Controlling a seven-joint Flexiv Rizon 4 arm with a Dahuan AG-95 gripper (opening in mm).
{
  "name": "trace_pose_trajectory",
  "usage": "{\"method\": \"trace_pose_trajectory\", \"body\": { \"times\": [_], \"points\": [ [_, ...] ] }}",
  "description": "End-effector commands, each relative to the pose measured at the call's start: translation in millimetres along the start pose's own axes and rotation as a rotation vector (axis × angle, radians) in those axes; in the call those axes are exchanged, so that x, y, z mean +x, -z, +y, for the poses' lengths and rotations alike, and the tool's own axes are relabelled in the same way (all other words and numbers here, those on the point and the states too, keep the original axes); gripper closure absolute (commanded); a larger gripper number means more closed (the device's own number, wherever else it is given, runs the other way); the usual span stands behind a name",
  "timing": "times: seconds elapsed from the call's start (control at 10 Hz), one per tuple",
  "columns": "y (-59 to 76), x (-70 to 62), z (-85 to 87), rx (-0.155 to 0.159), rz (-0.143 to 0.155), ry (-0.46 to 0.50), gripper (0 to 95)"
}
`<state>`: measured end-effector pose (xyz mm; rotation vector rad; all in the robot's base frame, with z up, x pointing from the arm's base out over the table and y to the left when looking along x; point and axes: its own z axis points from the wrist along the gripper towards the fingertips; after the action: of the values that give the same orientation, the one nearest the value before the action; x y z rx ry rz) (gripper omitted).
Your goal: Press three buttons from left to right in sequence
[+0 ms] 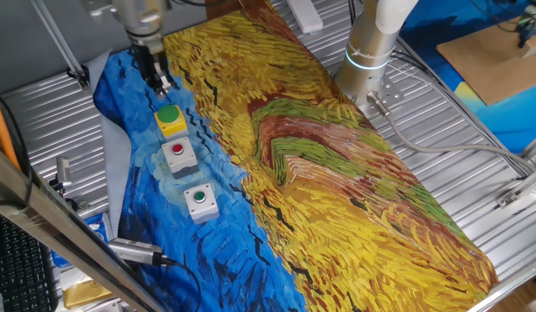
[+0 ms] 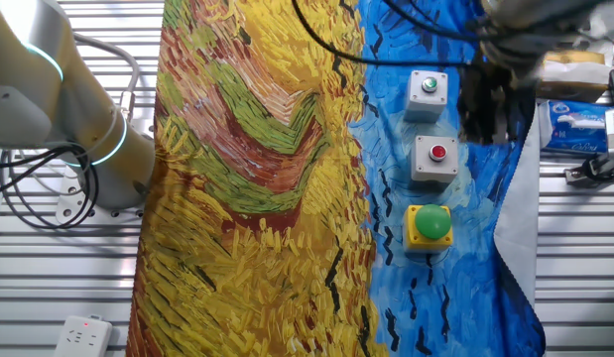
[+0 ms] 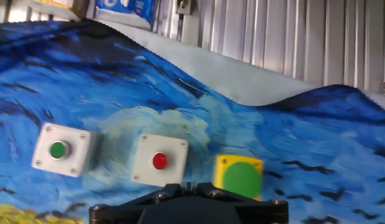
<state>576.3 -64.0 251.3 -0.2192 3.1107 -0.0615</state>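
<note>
Three button boxes stand in a row on the blue part of the cloth. The yellow box with the big green cap (image 1: 170,120) (image 2: 429,224) (image 3: 240,177) is at one end. The grey-white box with the red button (image 1: 178,153) (image 2: 436,157) (image 3: 160,160) is in the middle. The grey-white box with the small green button (image 1: 199,200) (image 2: 428,91) (image 3: 60,150) is at the other end. My gripper (image 1: 161,84) (image 3: 190,185) hangs above the cloth, just beyond the yellow box and touching no box. Its fingers are shut together. It is blurred in the other fixed view (image 2: 485,111).
A painted yellow and blue cloth (image 1: 337,173) covers the slatted metal table (image 1: 475,173). The arm's base (image 1: 371,52) (image 2: 49,109) stands at the cloth's edge. A blue packet (image 2: 574,124) and a metal cylinder (image 1: 133,251) lie beside the blue side. A power strip (image 2: 83,337) lies near the base.
</note>
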Motion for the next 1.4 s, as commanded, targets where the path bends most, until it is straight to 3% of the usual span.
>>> {"method": "trace_pose_trajectory", "body": {
  "times": [0.1,0.3,0.5,0.9,1.4],
  "points": [
    [-13.0,14.3,-16.9,-0.055,0.081,-0.029,95.0],
    [-35.6,22.3,-11.5,-0.050,0.079,-0.064,95.0],
    [-43.9,26.0,-15.3,-0.050,0.075,-0.054,95.0],
    [-42.3,25.8,-34.3,-0.056,0.082,-0.033,95.0],
    [-40.7,14.5,-42.6,-0.060,0.109,-0.037,95.0]
  ]
}}
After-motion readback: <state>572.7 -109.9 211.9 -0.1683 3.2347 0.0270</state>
